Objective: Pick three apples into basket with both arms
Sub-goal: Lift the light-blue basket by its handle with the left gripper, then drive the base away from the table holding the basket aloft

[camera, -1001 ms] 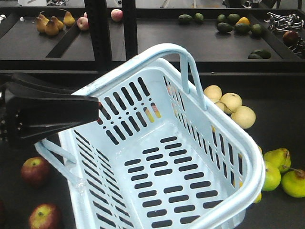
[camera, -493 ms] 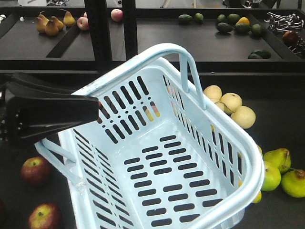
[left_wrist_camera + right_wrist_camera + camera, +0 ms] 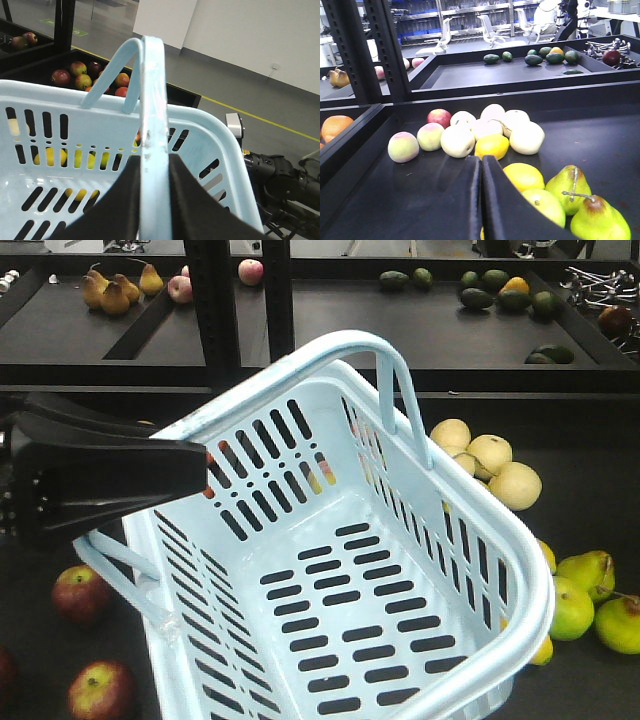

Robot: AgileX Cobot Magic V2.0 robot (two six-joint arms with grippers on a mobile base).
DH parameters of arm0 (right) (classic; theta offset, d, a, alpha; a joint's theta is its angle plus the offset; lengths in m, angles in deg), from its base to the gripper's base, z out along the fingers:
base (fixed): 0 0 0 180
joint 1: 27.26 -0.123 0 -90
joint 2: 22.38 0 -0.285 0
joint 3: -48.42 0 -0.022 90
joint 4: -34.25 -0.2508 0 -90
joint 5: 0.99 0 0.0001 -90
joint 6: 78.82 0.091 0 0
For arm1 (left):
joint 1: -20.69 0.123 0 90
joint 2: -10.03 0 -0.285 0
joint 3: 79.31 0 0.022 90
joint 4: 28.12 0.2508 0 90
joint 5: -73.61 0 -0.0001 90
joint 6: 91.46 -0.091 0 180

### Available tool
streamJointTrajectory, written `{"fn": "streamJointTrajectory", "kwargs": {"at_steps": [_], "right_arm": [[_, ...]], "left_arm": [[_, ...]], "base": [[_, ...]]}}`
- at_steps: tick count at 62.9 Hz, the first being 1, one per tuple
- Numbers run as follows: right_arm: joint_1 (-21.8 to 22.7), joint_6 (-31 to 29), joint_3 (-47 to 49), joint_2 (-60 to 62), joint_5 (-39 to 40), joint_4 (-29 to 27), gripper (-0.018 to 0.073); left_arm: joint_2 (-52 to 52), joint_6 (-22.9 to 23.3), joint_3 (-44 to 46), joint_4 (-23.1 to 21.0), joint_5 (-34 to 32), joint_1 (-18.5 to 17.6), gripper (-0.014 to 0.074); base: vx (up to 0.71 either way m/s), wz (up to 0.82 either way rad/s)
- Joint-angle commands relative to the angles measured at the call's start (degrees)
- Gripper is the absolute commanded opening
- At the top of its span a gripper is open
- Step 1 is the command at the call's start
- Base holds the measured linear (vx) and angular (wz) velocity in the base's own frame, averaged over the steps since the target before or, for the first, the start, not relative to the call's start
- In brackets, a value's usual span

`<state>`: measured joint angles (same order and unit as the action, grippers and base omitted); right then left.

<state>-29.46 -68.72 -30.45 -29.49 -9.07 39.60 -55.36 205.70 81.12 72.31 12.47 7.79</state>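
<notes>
left gripper (image 3: 154, 162) clamped on a basket handle, right gripper (image 3: 481, 165) closed and holding nothing.

in the left wrist view the two black fingers (image 3: 192, 200) press tight against either side of the light-blue hoop handle (image 3: 152, 100), at bottom centre. the basket (image 3: 330, 515) hangs tilted across the middle of the front view, its slotted floor facing the camera. two dark-red apples (image 3: 82, 592) lie on the dark shelf at lower left, outside the basket and just beside its wall. more apples show at upper left of the left wrist view. the right gripper's fingers meet along a thin seam at bottom centre of its view, over a shelf with yellow fruit (image 3: 522, 176), green pears (image 3: 597, 220) at lower right and pale round fruit (image 3: 492, 127) beyond.
</notes>
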Motion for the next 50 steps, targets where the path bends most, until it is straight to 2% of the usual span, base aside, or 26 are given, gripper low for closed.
{"fn": "streamJointTrajectory", "kwargs": {"at_steps": [1,27,50], "right_arm": [[0.41,-0.07,-0.68,0.75,4.36,0.58,-0.0007],[0.41,-0.07,-0.68,0.75,4.36,0.58,-0.0007],[0.41,-0.07,-0.68,0.75,4.36,0.58,-0.0007]], "left_arm": [[1.12,-0.02,1.58,2.86,1.84,-0.09,-0.0008],[1.12,-0.02,1.58,2.86,1.89,-0.09,-0.0008],[1.12,-0.02,1.58,2.86,1.94,-0.09,-0.0008]], "base": [[-0.02,0.06],[-0.06,0.15],[-0.09,0.37]]}}
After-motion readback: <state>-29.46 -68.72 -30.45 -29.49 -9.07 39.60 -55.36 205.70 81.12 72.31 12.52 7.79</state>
